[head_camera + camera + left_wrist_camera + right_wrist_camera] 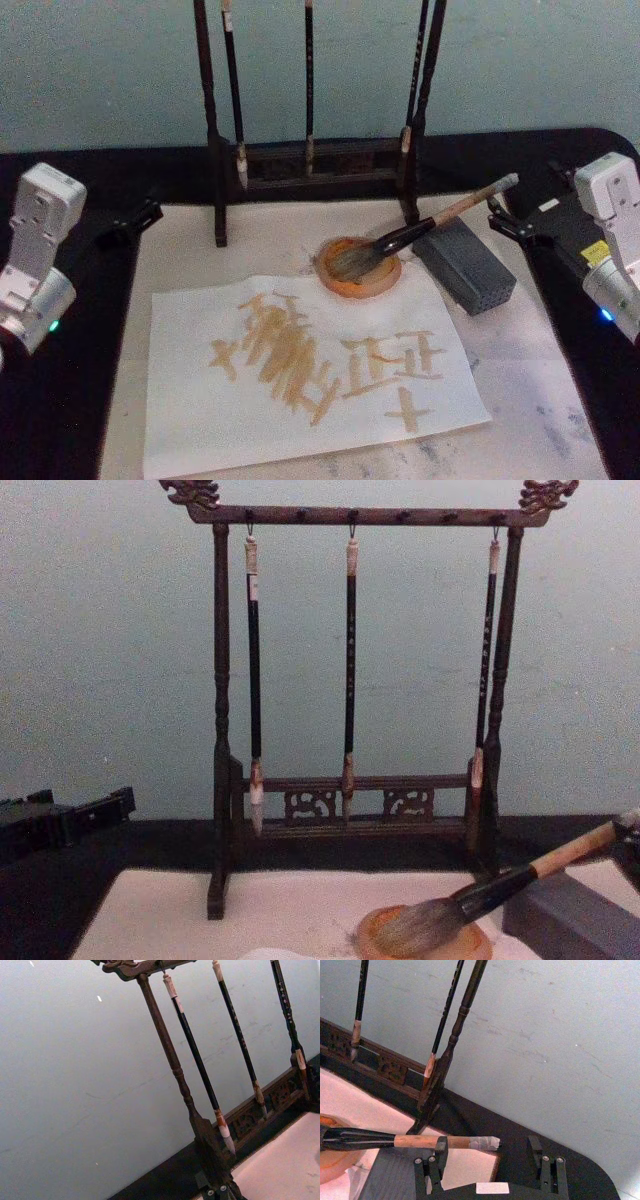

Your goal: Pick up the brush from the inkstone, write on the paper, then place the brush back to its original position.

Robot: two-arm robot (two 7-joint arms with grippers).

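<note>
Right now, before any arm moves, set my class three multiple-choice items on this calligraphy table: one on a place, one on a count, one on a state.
1. Where does the bristle head of the brush lie?
A. in the inkstone
B. on the paper
C. hanging in the air

2. How many thin brushes hang from the rack?
A. two
B. three
C. five

3. What is the state of the right hand?
A. shut on the brush
B. shut on the grey block
C. open, holding nothing

Answers:
1 A: the head and chest views show the bushy head resting in the round orange dish.
2 B: the chest view shows three thin brushes hanging from the top bar.
3 C: in the right wrist view its fingers stand apart, clamping nothing.
</note>
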